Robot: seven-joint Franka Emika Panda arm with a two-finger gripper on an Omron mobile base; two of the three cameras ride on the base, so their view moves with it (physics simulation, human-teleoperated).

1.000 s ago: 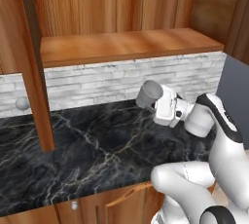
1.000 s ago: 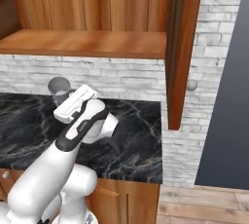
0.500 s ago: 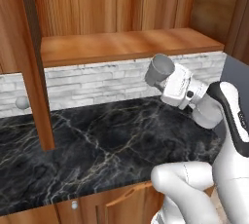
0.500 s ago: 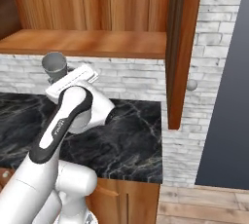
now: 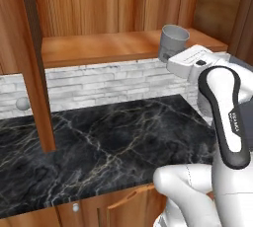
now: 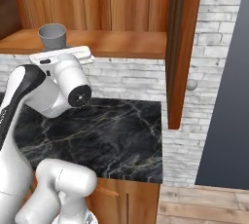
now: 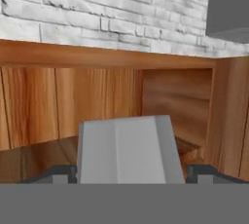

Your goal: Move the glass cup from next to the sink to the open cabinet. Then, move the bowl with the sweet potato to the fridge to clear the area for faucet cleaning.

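The gripper is clamped low on the glass cup, upright near the open cabinet shelf; light, probably slick and breakable, best held mid-wall.

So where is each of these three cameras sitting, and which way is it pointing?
Left base view: behind the arm to its left, facing the reddish-brown wooden wall cabinet; the white arm rises at lower right.
Right base view: behind the arm to its right, facing that cabinet; the arm rises at lower left.
Hand view: on the hand, looking along the gripper into the cabinet.
All three share the small translucent greyish tumbler, held between the gripper's fingers.
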